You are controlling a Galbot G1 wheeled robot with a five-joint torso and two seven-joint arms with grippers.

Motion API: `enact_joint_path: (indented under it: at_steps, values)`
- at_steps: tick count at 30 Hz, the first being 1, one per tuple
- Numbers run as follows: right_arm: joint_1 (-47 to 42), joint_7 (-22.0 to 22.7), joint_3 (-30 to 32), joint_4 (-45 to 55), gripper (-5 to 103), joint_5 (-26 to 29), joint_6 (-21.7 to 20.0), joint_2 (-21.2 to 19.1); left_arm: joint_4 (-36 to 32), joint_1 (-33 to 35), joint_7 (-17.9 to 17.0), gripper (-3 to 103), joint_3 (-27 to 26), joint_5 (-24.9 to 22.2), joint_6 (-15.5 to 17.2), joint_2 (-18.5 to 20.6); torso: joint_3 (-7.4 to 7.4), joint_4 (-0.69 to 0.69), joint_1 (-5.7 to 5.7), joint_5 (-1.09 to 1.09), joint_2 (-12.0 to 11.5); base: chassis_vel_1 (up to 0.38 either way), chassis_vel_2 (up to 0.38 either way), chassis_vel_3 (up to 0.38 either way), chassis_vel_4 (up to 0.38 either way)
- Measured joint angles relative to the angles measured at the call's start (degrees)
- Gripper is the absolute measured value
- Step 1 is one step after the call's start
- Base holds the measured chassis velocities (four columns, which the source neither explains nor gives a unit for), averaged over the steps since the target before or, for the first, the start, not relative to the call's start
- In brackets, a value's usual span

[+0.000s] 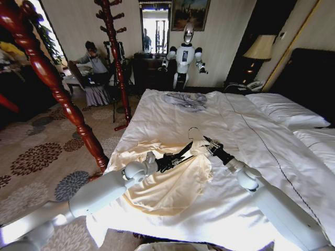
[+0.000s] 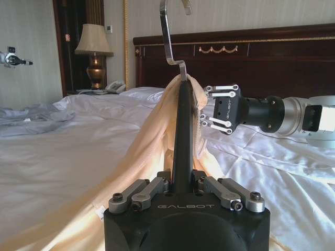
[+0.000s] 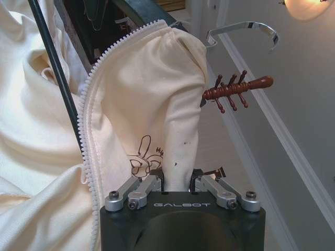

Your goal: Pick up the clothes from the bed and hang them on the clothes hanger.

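Observation:
The pale cream-yellow clothes lie spread on the near part of the white bed, with the collar end lifted. My left gripper is shut on the black clothes hanger, whose silver hook points up. In the left wrist view the hanger rises from the gripper with the shirt's fabric draped over it. My right gripper is at the collar, shut on a fold of the shirt in the right wrist view, next to the hook.
A grey garment lies at the far end of the bed. A reddish-brown coat stand rises close on the left beside the bed, with another farther back. White pillows sit at the right. A white robot stands by the far wall.

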Motion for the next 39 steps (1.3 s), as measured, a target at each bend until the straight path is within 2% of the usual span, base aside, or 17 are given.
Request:
enact_joint_path:
  at_steps: [6, 10, 11, 13, 17, 19, 22, 23, 26, 28, 32, 35, 39]
  values:
    - [-0.2, 0.7, 0.0, 0.2, 22, 0.2, -0.2, 0.5, -0.1, 0.1, -0.1, 17, -0.7, 0.6, -0.2, 1.1, 0.0, 0.0, 0.0, 0.0, 0.0, 0.0, 0.0, 0.0, 0.0]
    - [-0.2, 1.2, -0.2, 0.1, 22, 0.2, -0.6, 0.9, -1.7, 0.8, -1.5, 15, -1.2, 1.3, 0.1, 1.8, 0.0, 0.0, 0.0, 0.0, 0.0, 0.0, 0.0, 0.0, 0.0]
    - [-0.1, 1.5, -0.2, -0.2, 22, 0.2, -0.7, 1.0, -2.6, 1.0, -2.5, 19, -1.6, 1.5, 0.2, 2.4, 0.0, 0.0, 0.0, 0.0, 0.0, 0.0, 0.0, 0.0, 0.0]
    - [-0.1, 1.7, -0.2, -0.7, 22, 0.3, -1.0, 1.1, -3.1, 1.2, -3.2, 19, -2.0, 1.6, 0.4, 2.9, 0.0, 0.01, 0.0, 0.0, 0.0, 0.0, 0.0, 0.0, 0.0]
    - [0.0, 2.2, -0.3, -1.7, 20, 0.1, -1.5, 1.6, -4.9, 1.1, -5.2, 41, -3.5, 1.8, 0.5, 4.6, 0.0, 0.0, 0.0, 0.0, 0.0, 0.0, 0.0, 0.0, 0.0]
    - [0.1, 2.3, -0.3, -2.0, 20, 0.1, -1.6, 1.9, -5.5, 1.0, -5.6, 41, -4.1, 1.7, 0.6, 5.1, 0.0, -0.01, 0.0, 0.01, 0.0, 0.0, 0.0, 0.0, 0.0]
    - [0.1, 2.8, -0.4, -2.5, 20, 0.2, -1.9, 2.6, -7.3, 1.4, -6.5, 57, -6.1, 1.0, 0.8, 6.4, 0.0, 0.0, 0.0, 0.0, 0.0, 0.0, 0.0, 0.0, 0.0]
    - [0.1, 2.8, -0.4, -2.5, 20, 0.2, -1.9, 2.6, -7.3, 1.4, -6.5, 57, -6.1, 1.0, 0.8, 6.4, 0.0, 0.0, 0.0, 0.0, 0.0, 0.0, 0.0, 0.0, 0.0]
    - [0.0, 3.1, -0.4, -2.6, 20, 0.6, -2.3, 2.9, -8.8, 3.1, -7.4, 74, -9.2, 0.1, 1.2, 7.7, 0.0, -0.01, 0.0, 0.0, 0.0, 0.0, 0.0, 0.0, 0.0]
    - [0.0, 3.1, -0.4, -2.6, 20, 0.9, -2.4, 2.9, -8.9, 4.1, -7.9, 74, -10.7, -0.3, 1.3, 8.0, 0.0, 0.0, 0.0, 0.0, 0.0, 0.0, 0.0, 0.0, 0.0]
    - [-0.1, 3.4, -0.3, -2.5, 20, 1.8, -2.8, 3.2, -8.4, 7.9, -10.2, 94, -16.4, -2.0, 2.2, 8.9, 0.0, 0.01, 0.0, 0.0, 0.0, 0.0, 0.0, 0.0, 0.0]
    - [-0.1, 3.5, -0.3, -2.4, 20, 1.9, -2.8, 3.3, -7.3, 9.1, -10.9, 99, -18.3, -2.7, 2.6, 8.8, 0.0, 0.01, 0.0, 0.0, 0.0, 0.0, 0.0, 0.0, 0.0]
    - [-0.1, 3.6, -0.4, -2.1, 20, 1.9, -2.8, 3.5, -4.5, 9.3, -12.1, 100, -19.0, -3.1, 3.1, 7.6, 0.0, 0.01, 0.0, -0.01, 0.0, 0.0, 0.0, 0.0, 0.0]
